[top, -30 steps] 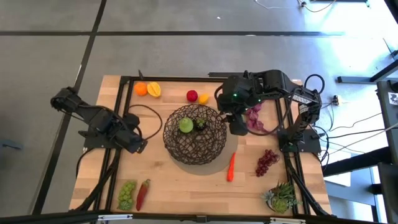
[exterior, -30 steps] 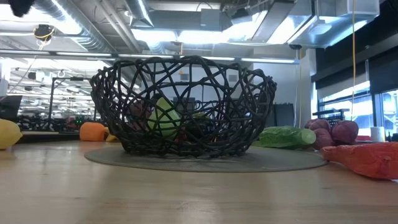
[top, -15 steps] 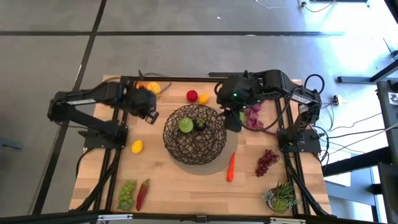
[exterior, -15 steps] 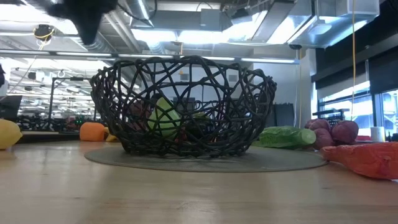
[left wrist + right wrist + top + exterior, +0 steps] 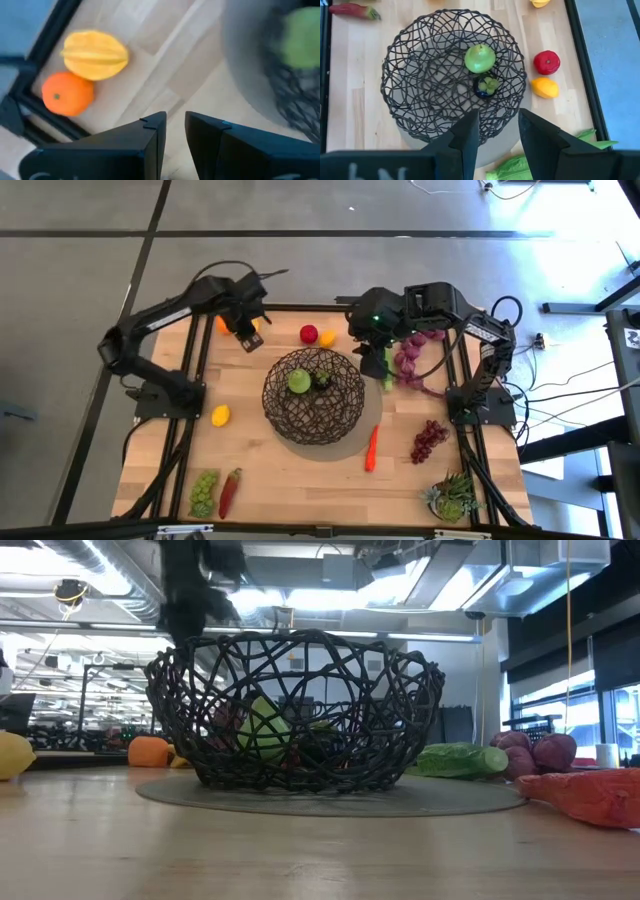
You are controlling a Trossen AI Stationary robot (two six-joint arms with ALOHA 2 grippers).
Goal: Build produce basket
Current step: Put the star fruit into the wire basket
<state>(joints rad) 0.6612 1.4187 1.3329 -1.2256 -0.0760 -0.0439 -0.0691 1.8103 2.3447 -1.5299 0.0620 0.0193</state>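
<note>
Heads up, a couple of things could bite you here. Your left gripper [image 5: 174, 117] is out at the far left corner of the table, hanging over bare wood just beside the ribbed yellow toy fruit [image 5: 95, 55] and the small round orange [image 5: 67, 94]. Its fingers are pinched to a thin gap with nothing in it. That looks too tight to fit either fruit, so if you drop without spreading them you'll probably just knock one, and those two sit right by the black frame rail at the edge, so a nudge could roll it off.

Your right gripper [image 5: 499, 114] hovers at the right rim of the round dark wire-mesh basket [image 5: 400, 55], fingers apart and empty, with the long green leafy stalk [image 5: 505, 172] on the table under it. Come down carelessly and a finger could snag the wire and drag the basket off its grey mat, tipping out the green pear [image 5: 480, 58] already inside.
</note>
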